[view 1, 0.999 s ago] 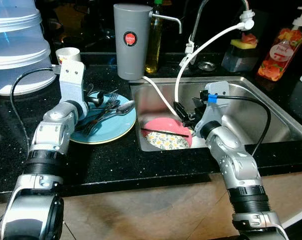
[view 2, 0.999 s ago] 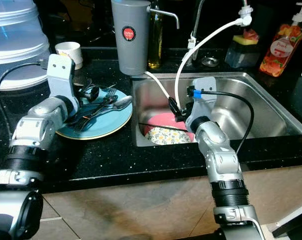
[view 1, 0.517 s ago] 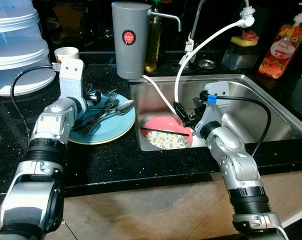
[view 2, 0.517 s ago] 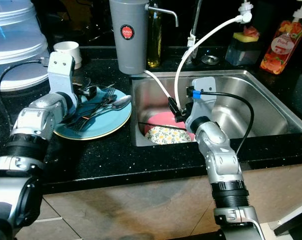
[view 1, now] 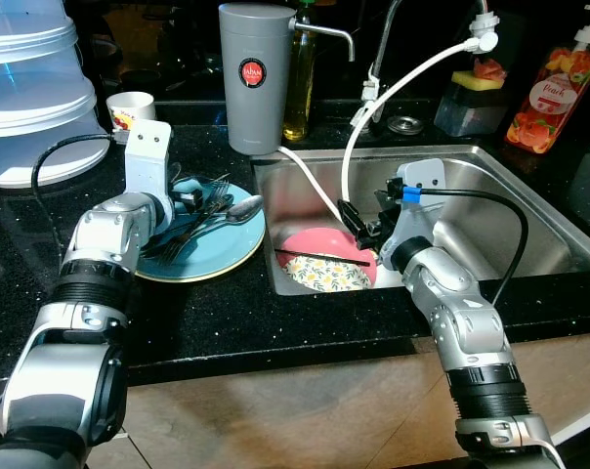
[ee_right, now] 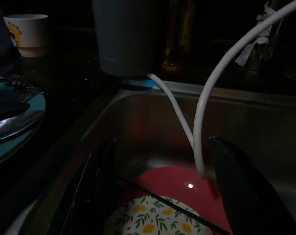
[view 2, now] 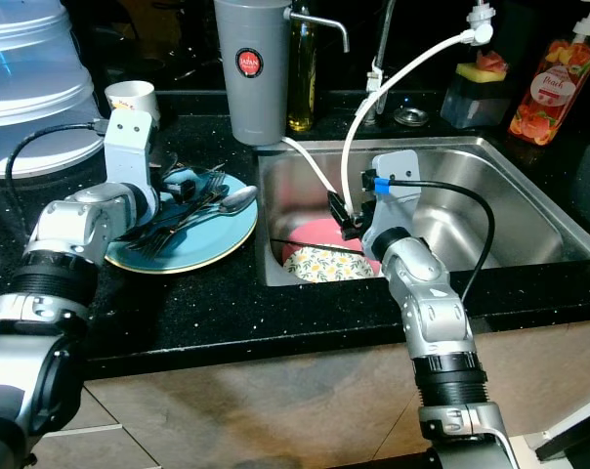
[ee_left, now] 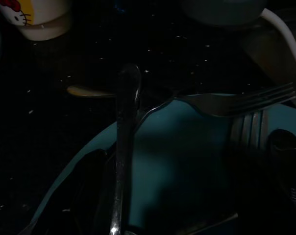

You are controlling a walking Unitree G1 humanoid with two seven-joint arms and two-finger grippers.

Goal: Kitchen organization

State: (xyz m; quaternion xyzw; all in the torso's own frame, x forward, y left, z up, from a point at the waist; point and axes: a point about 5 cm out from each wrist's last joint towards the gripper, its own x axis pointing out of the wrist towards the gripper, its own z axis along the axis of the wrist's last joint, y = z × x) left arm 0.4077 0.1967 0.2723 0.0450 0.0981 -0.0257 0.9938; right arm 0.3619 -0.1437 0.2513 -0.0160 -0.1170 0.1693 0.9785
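A light blue plate [view 1: 202, 256] lies on the black counter left of the sink, with several forks [view 1: 209, 200] and a spoon [view 1: 238, 209] piled on it. My left gripper [view 1: 184, 194] is low over the plate's far side among the cutlery. The left wrist view is dark, with a utensil handle [ee_left: 123, 147] running down its middle across the plate [ee_left: 177, 171]. In the steel sink [view 1: 510, 195], a red bowl [view 1: 324, 244] and a yellow-flowered dish [view 1: 324, 276] lie under a thin dark stick. My right gripper [view 1: 358, 227] hangs open high above the bowl [ee_right: 172, 181], holding nothing.
A grey jug [view 1: 252, 78], an oil bottle [view 1: 300, 88] and a tap with white hoses [view 1: 393, 93] stand behind the sink. A small white cup [view 1: 131, 106] and a stack of clear tubs [view 1: 26, 88] are at the back left. A soap bottle [view 1: 549, 93] stands at the right.
My left arm has shifted a little to the right over the blue plate. The right arm and the dishes in the sink are as before.
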